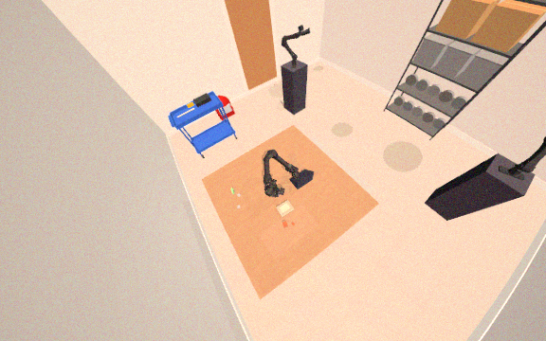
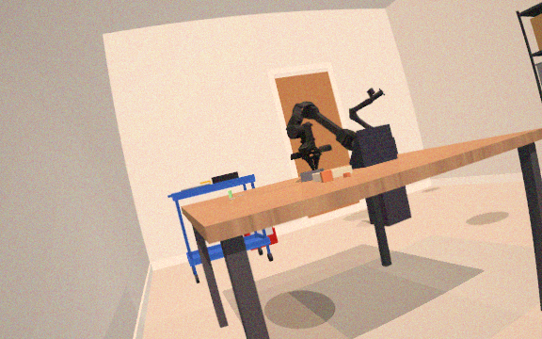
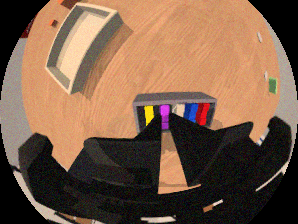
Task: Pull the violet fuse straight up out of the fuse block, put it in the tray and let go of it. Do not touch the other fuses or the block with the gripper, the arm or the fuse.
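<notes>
The grey fuse block [image 3: 174, 102] [image 2: 307, 176] stands on the wooden table [image 1: 311, 237] [image 2: 440, 160] and holds a row of fuses: yellow [image 3: 149, 116], violet [image 3: 164, 115], white, blue [image 3: 192, 113] and red [image 3: 202, 115]. My gripper [image 3: 164, 116] [image 1: 274, 190] [image 2: 314, 169] points straight down onto the block. Its two dark fingertips meet at the violet fuse, which sits in its slot, and they are shut on it. The beige tray [image 3: 101, 11] [image 1: 284, 204] [image 2: 342, 170] lies empty a short way from the block.
A small orange block [image 1: 284, 224] [image 2: 326, 175] lies beside the tray. A small green piece [image 1: 231, 190] [image 2: 230, 194] [image 3: 272, 84] and small pale bits lie farther off on the table. The arm's dark base [image 1: 301, 178] stands behind the block.
</notes>
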Tool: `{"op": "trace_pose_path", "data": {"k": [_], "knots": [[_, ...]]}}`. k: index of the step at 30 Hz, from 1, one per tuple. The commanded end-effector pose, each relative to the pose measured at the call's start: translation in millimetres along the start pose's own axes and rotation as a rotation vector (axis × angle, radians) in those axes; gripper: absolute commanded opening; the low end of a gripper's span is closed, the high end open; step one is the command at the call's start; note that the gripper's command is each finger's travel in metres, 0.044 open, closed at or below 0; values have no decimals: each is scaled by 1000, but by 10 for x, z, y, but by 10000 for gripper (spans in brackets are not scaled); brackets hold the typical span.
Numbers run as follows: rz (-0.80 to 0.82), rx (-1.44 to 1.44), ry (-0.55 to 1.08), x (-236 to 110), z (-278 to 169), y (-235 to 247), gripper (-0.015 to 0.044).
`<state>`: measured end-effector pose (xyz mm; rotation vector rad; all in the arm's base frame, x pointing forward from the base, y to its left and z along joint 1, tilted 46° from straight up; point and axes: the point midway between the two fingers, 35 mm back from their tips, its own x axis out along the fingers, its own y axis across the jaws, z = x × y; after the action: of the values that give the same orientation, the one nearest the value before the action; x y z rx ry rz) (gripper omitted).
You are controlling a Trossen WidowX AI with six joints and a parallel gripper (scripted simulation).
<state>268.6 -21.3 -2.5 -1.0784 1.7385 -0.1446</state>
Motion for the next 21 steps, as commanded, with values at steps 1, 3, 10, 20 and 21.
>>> {"op": "trace_pose_path", "data": {"k": [1, 3, 10, 20, 21], "knots": [[0, 0, 0, -2, 1, 0, 21], [0, 0, 0, -2, 1, 0, 7], [0, 0, 0, -5, 1, 0, 0], [0, 0, -1, -53, 5, -1, 0], [0, -1, -1, -58, 5, -1, 0]]}}
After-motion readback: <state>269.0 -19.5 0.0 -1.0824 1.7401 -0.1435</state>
